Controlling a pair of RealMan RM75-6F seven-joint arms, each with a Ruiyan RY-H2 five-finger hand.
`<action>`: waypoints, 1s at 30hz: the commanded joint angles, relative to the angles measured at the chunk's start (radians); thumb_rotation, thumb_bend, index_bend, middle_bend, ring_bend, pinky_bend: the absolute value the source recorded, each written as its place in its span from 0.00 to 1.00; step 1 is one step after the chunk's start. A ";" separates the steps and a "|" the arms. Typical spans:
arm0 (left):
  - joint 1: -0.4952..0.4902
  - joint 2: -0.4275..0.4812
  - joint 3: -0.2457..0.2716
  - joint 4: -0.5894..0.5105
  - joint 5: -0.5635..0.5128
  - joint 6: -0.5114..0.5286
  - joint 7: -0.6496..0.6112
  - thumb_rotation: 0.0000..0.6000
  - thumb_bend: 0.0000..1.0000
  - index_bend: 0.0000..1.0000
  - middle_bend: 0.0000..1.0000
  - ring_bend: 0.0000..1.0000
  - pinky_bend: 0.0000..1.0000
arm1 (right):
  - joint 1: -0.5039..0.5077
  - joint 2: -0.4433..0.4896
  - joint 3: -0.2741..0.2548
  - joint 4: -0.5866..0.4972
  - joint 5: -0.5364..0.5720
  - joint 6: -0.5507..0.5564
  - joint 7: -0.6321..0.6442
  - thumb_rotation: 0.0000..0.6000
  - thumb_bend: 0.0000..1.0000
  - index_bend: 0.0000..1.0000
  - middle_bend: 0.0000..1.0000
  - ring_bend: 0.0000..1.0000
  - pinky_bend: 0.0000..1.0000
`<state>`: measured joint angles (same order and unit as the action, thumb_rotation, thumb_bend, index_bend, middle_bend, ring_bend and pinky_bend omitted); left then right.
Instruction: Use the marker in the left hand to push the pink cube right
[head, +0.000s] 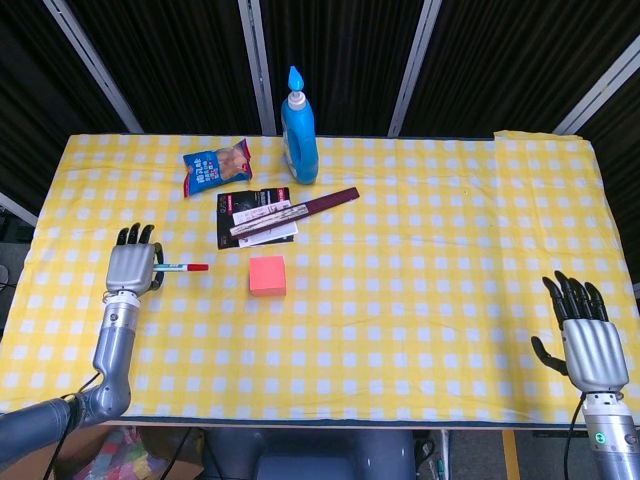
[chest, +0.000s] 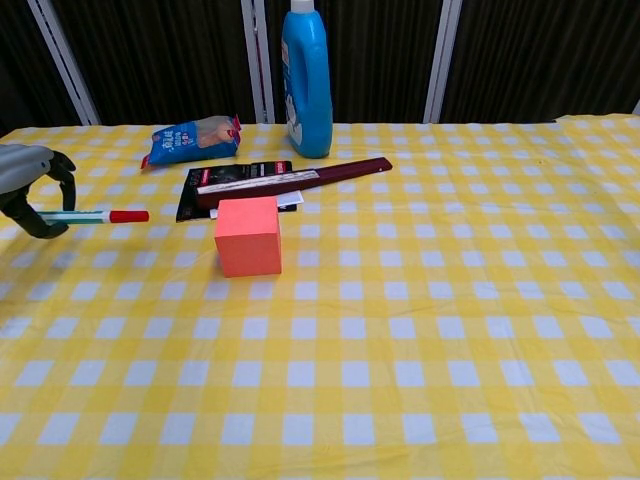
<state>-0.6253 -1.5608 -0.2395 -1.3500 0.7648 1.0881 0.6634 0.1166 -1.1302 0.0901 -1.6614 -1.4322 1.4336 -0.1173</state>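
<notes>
your left hand (head: 131, 268) grips the red-capped marker (head: 184, 267), tip pointing at the pink foam cube (head: 267, 275) but well apart from it. your right hand (head: 584, 342), far right of the cube, holds nothing, fingers spread.

The head view looks steeply down from high up, taking in the whole desk (head: 420, 230). The chest view sits low and near, facing level across it. Both share the pink cube (head: 267, 275) (chest: 248, 236) and blue bottle (head: 298, 115) (chest: 307, 80).

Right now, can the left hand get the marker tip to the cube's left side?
Probably yes. The left hand holds the marker pointing toward the cube, and only bare cloth lies between its red tip and the cube's left face.
</notes>
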 joint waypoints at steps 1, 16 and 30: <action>-0.002 0.006 0.005 -0.010 -0.012 -0.003 0.013 1.00 0.44 0.57 0.09 0.00 0.08 | 0.001 0.000 0.001 -0.001 0.000 0.000 -0.001 1.00 0.38 0.00 0.00 0.00 0.00; -0.073 -0.093 0.003 0.029 -0.065 -0.013 0.083 1.00 0.44 0.57 0.09 0.00 0.08 | 0.003 0.000 0.004 -0.003 0.003 -0.003 0.002 1.00 0.38 0.00 0.00 0.00 0.00; -0.194 -0.258 -0.067 0.065 -0.188 0.027 0.216 1.00 0.44 0.58 0.11 0.00 0.08 | 0.006 0.006 0.006 -0.007 0.008 -0.010 0.019 1.00 0.38 0.00 0.00 0.00 0.00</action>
<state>-0.8067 -1.8030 -0.2955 -1.2851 0.5907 1.1098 0.8709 0.1230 -1.1241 0.0963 -1.6683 -1.4245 1.4234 -0.0982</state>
